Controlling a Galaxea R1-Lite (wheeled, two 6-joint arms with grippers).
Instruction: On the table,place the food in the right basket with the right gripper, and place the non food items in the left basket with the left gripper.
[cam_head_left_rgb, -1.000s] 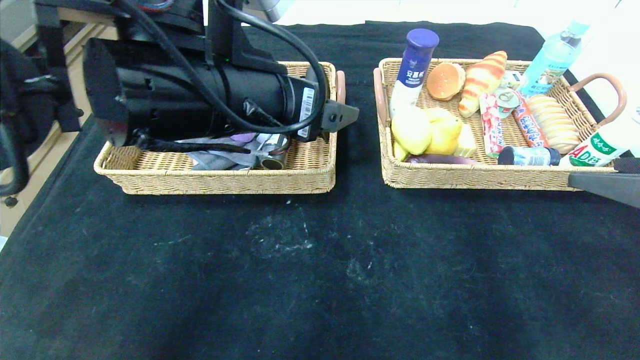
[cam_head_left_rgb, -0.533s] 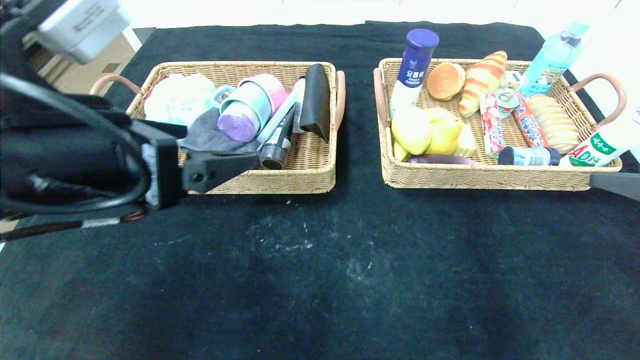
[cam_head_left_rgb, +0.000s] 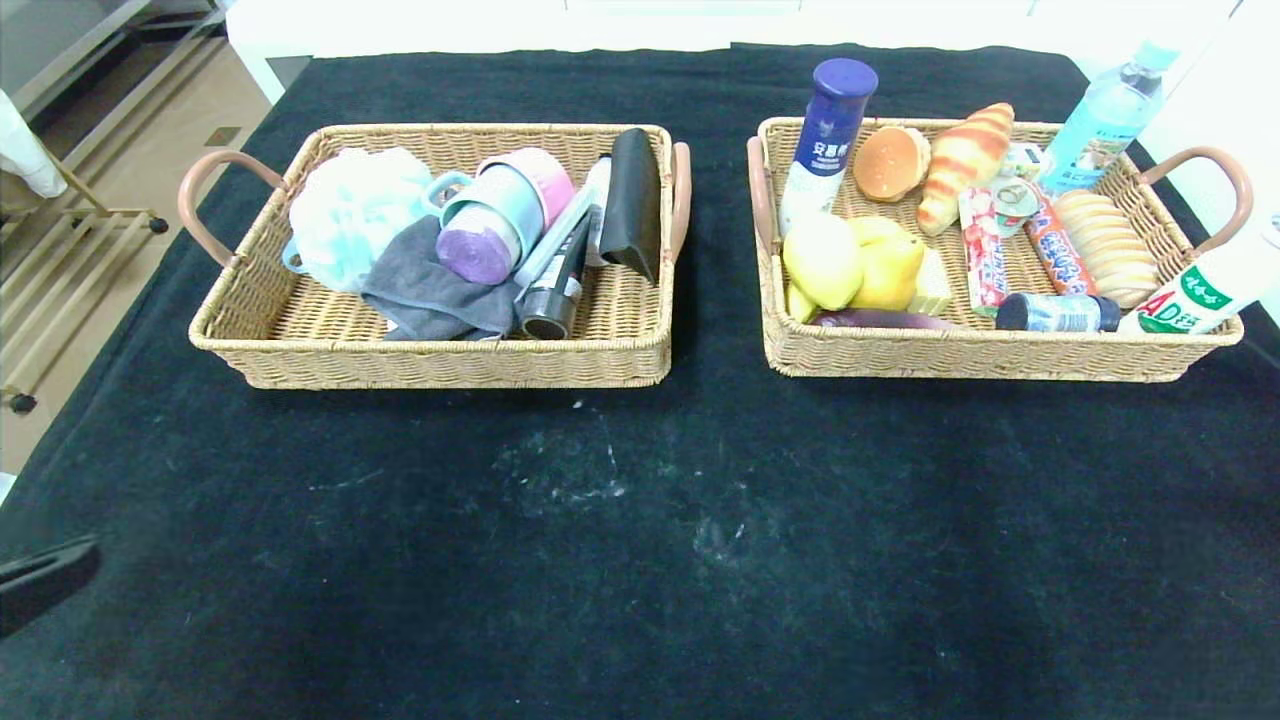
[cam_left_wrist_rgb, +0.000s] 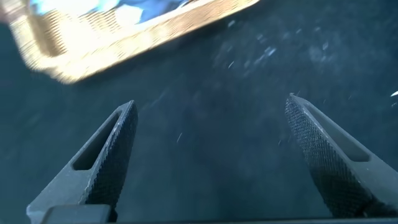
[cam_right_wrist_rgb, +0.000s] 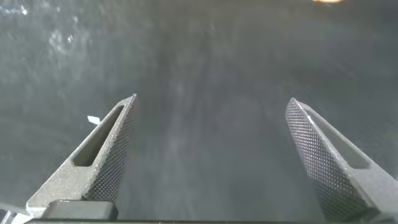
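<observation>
Fingers (cam_left_wrist_rgb: 118, 149) of the left gripper (cam_left_wrist_rgb: 208, 155) and right gripper (cam_right_wrist_rgb: 208, 155) stand apart, empty, over bare worktop (cam_head_left_rgb: 640, 520); beyond them, food (cam_head_left_rgb: 850, 265) fills the right basket (cam_head_left_rgb: 980, 355), non food items (cam_head_left_rgb: 555, 270) the left basket (cam_head_left_rgb: 440, 365). Sorting looks finished.

Bare table (cam_head_left_rgb: 640, 540) before both baskets (each crowded) lies open

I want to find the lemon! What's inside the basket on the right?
The right basket holds the lemon, white bottle, burger bun, snack pack and more food. Whatever lies beneath them is covered.
</observation>
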